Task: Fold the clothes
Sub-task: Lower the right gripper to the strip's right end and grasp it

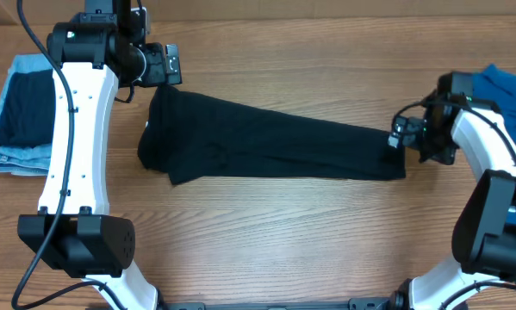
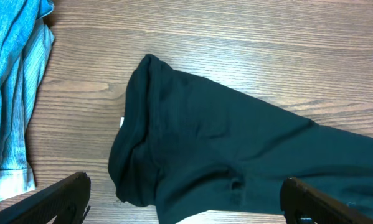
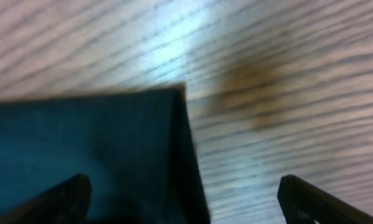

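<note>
Overhead, you see the black T-shirt (image 1: 266,146) lying as a long, narrow band across the middle of the bench (image 1: 283,250), slanting from upper left down to the right. Your left claw (image 2: 183,183) is released, its fingers spread wide by the shirt's bunched left end. Your right claw (image 3: 184,182) is released too, with its fingers wide on either side of the shirt's right corner. Folded jeans (image 1: 21,116) lie at the far left and a blue garment (image 1: 507,86) at the far right.

Folded denim jeans (image 1: 16,116) and a blue garment (image 1: 507,86) flank the wooden table (image 1: 283,232).
</note>
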Motion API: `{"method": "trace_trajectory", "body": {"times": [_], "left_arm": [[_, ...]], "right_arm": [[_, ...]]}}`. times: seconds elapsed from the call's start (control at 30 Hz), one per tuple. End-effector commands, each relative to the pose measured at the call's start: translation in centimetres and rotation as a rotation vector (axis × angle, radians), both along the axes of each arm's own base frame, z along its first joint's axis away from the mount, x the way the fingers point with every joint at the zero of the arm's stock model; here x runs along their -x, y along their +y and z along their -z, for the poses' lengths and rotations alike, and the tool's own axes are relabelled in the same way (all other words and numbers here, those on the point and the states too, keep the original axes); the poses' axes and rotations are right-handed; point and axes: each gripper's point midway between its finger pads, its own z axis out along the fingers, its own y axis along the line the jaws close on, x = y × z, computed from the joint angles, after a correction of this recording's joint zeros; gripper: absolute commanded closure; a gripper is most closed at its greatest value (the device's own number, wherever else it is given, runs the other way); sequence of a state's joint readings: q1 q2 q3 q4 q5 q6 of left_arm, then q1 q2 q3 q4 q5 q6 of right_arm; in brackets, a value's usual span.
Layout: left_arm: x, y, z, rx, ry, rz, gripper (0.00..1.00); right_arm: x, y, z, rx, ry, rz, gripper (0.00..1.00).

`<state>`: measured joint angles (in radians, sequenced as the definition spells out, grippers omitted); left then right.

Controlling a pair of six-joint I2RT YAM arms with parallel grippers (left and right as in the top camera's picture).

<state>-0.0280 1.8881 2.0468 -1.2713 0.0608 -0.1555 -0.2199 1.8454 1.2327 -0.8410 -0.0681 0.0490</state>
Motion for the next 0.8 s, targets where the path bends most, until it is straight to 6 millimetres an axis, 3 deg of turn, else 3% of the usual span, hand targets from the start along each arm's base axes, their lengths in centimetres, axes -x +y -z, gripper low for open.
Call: {"method": "trace_trajectory", "body": {"times": [0.0, 0.27, 0.53, 0.77], "left_arm": [[-0.2, -0.1, -0.8, 0.016, -0.02, -0.009, 0.0], [-0.2, -0.1, -0.8, 0.016, -0.02, -0.009, 0.0], [-0.2, -0.1, -0.8, 0.016, -0.02, -0.009, 0.0], [-0.2, -0.1, -0.8, 0.016, -0.02, -0.009, 0.0]], "right_arm": [[0.5, 1.8, 1.8, -0.056, -0.009, -0.088, 0.0], [0.5, 3.1, 4.5, -0.03, -0.068, -0.167, 0.0], [0.7, 4.9, 4.5, -0.081, -0.066, -0.201, 0.05], [2.1, 6.0, 4.7, -0.087, -0.003, -0.224, 0.14]]}}
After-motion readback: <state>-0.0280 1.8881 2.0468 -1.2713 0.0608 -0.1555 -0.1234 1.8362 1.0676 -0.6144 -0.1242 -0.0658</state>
